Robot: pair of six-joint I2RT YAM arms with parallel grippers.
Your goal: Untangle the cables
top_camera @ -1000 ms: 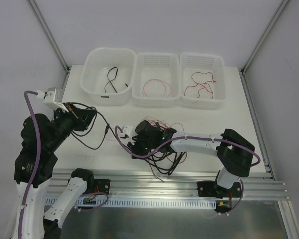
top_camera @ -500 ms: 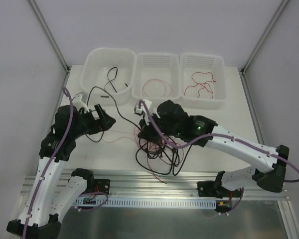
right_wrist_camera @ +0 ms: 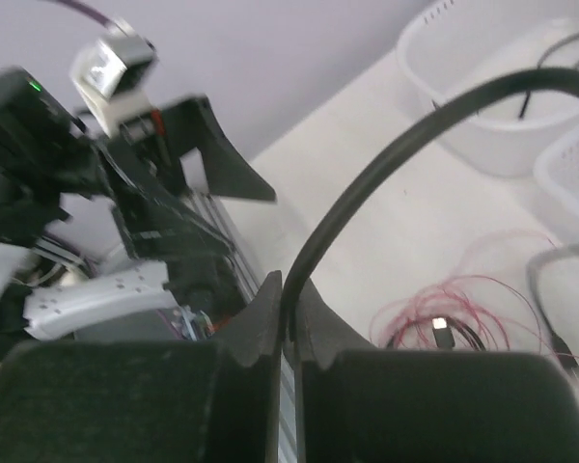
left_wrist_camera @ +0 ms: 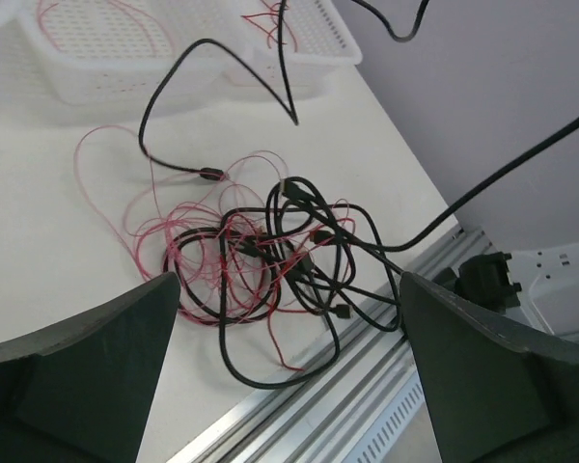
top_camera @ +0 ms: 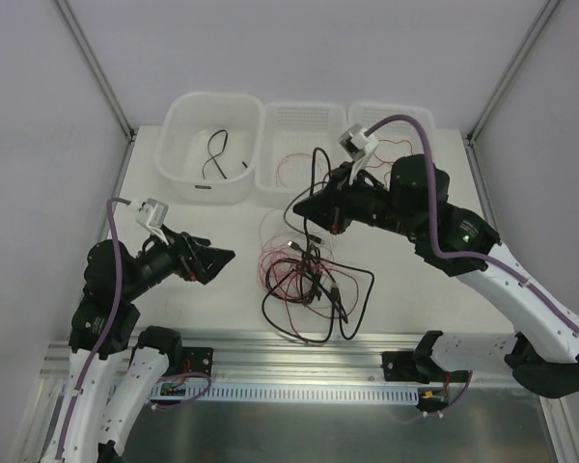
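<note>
Change since prior frames: right arm (top_camera: 507, 285) has swung up and back toward the bins, lifting one black cable (right_wrist_camera: 396, 145) off the heap. Left arm (top_camera: 111, 280) has let go and moved down a little.
Tabletop (top_camera: 396, 289): carries the tangle, with three white bins along the far edge.
Bins: left tub (top_camera: 174, 145) holds a sorted black lead (top_camera: 212, 154). Middle basket (top_camera: 304, 106) holds fine red wire (top_camera: 294, 169). Right basket (top_camera: 410, 106) is partly hidden by the arm.
Tangle (top_camera: 304, 280): black and red cables knotted together, lying between the two arms.
Right jaws: clenched on the black cable, which arcs up from the grip and trails back down to the tangle.
Left jaws: released, spread wide, empty, aimed at the tangle.
Step in hand, as judged: drawing the black cable free.
Method advised: raise slowly and watch for red strands riding up. Pin the heap with the left jaws before pulling further.
</note>
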